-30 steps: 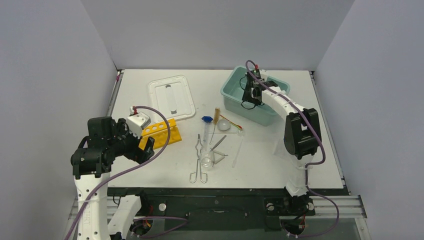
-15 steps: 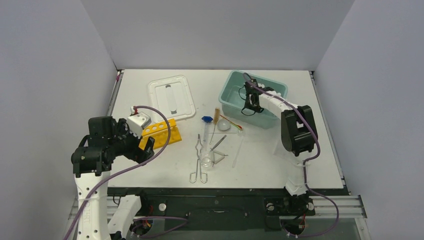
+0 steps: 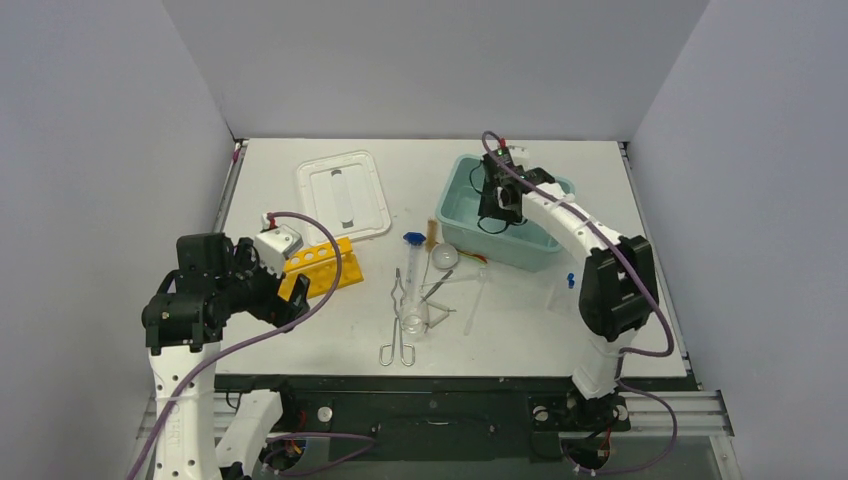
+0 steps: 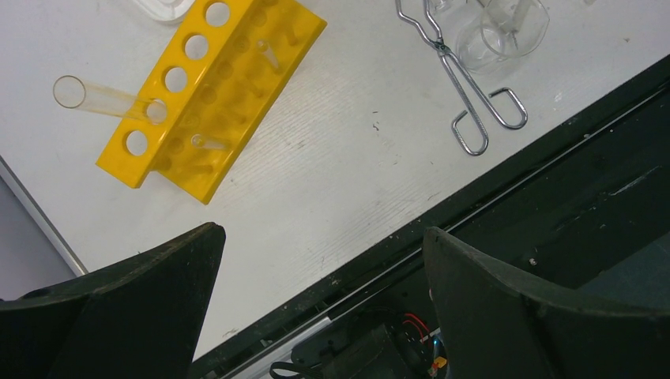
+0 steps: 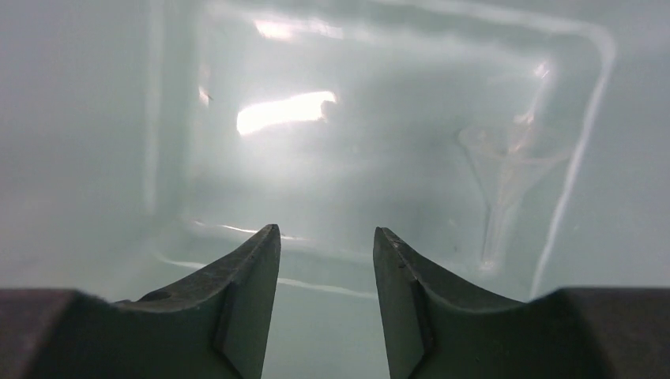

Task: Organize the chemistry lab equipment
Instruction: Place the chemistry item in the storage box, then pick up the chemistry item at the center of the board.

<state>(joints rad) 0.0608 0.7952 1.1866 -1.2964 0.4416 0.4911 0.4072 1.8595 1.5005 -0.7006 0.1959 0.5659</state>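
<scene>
My right gripper (image 3: 497, 200) hangs open inside the teal tub (image 3: 455, 215) with nothing between its fingers. In the right wrist view the gripper (image 5: 325, 230) faces the tub floor, where a clear glass funnel (image 5: 513, 174) lies to the right. My left gripper (image 3: 288, 298) is wide open and empty, raised near the yellow rack (image 3: 322, 264). In the left wrist view the gripper (image 4: 320, 230) looks down on the rack (image 4: 213, 87), which holds a glass tube (image 4: 103, 99). At mid-table lie tongs (image 3: 398, 325), a beaker (image 3: 414, 320), a round dish (image 3: 445, 256), a brush (image 3: 433, 232) and a blue-capped vial (image 3: 413, 238).
The white lid (image 3: 343, 195) lies at the back left. A small blue item (image 3: 570, 282) sits on the table right of the tub, by the right arm. Tongs (image 4: 466, 71) and beaker (image 4: 506, 31) lie close to the table's dark front edge (image 4: 442, 229).
The right arm's elbow swung out to the right while its gripper stayed in the tub, and the tub slid a little to the left. The left arm has not moved.
</scene>
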